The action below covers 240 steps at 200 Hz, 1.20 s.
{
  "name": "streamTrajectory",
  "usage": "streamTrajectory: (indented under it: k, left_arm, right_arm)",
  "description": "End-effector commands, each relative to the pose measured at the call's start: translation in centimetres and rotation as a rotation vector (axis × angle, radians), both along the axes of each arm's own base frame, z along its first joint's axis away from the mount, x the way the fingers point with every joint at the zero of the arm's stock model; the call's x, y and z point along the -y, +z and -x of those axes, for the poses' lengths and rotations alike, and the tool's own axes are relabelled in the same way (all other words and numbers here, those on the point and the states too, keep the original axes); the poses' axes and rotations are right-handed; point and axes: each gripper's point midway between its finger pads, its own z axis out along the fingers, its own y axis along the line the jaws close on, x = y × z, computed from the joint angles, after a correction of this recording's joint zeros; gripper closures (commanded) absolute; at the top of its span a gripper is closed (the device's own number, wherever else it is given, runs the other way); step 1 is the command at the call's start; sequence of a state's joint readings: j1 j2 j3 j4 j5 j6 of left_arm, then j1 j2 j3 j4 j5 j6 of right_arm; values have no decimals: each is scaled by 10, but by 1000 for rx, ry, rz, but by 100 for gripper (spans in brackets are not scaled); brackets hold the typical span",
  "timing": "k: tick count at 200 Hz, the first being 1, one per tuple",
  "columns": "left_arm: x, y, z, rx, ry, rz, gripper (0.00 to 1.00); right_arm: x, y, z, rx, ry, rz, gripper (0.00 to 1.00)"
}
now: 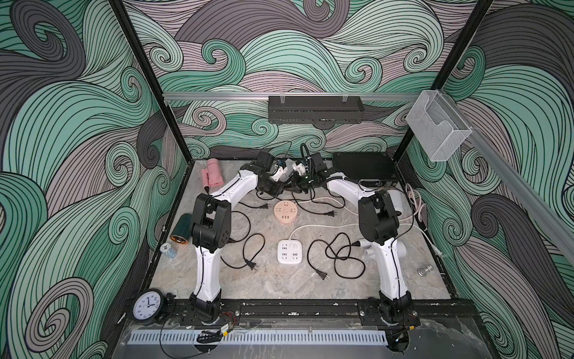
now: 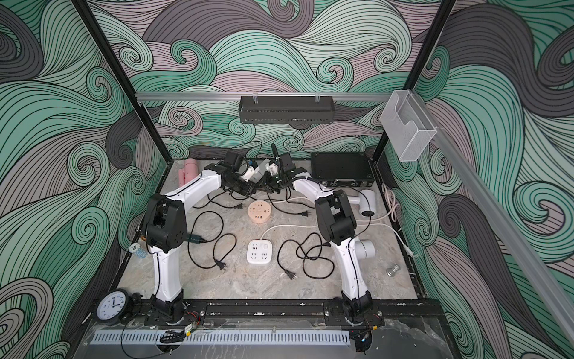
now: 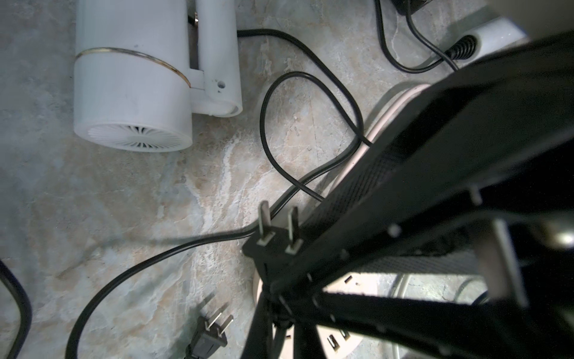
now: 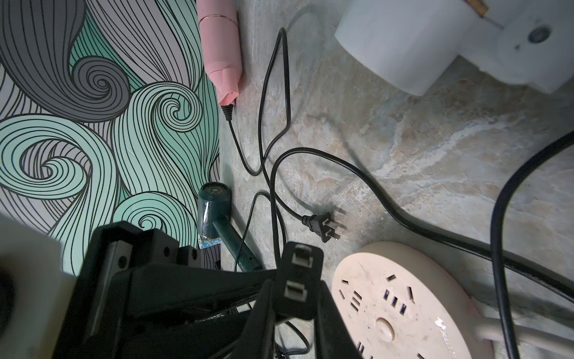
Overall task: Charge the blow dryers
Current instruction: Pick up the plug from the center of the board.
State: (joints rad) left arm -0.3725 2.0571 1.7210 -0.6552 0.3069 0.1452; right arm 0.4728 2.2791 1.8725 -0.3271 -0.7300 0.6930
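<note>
My left gripper (image 3: 271, 295) and right gripper (image 4: 298, 289) meet tip to tip just above the round peach socket hub (image 1: 285, 212). The right one is shut on a black two-prong plug (image 4: 299, 270), its prongs facing that camera. The left one is shut on the same plug (image 3: 273, 245) where its cord leaves. A pink blow dryer (image 1: 212, 175) lies at the back left and a dark green one (image 1: 181, 228) at the left edge. White blow dryers lie at the back (image 3: 133, 93) and on the right (image 2: 366, 202), (image 2: 365, 248). The square white socket block (image 1: 289, 251) sits mid-table.
Loose plugs (image 1: 264, 206), (image 1: 330, 213), (image 1: 251, 265), (image 1: 323, 275) and looping black cords cover the table's middle. A black case (image 1: 363, 167) stands back right, a clock (image 1: 148, 306) front left, a small bottle (image 1: 168, 250) by the left arm and a metal piece (image 1: 424, 270) at the right.
</note>
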Motion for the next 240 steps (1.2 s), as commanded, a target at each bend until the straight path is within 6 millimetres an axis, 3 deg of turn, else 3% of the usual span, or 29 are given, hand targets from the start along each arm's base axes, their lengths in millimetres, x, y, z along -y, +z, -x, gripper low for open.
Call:
streamTrajectory:
  k: [1, 37, 83, 96, 129, 165, 213, 240]
  left_arm:
    - [6, 19, 1, 29, -25, 11, 97]
    - [1, 23, -2, 38, 10, 2, 90]
    - [-4, 45, -8, 67, 56, 39, 44]
    - [-8, 54, -7, 72, 69, 66, 39]
    - [-28, 74, -1, 46, 168, 218, 38]
    - [-39, 106, -9, -79, 398, 692, 44]
    - [-37, 124, -8, -70, 575, 986, 44]
    - [-21, 134, -7, -124, 597, 1101, 44]
  right_arm:
    - [-9, 1, 1, -2, 17, -29, 89]
    - [-8, 12, -1, 40, 3, -50, 90]
    - [-8, 27, -6, 100, -42, -97, 91]
    - [-7, 33, -8, 117, -53, -113, 91]
    - [-4, 55, -8, 200, -78, -150, 91]
    - [0, 87, -8, 290, -128, -243, 91]
    - [14, 126, -10, 410, -239, -357, 90]
    - [20, 143, -8, 491, -281, -401, 90]
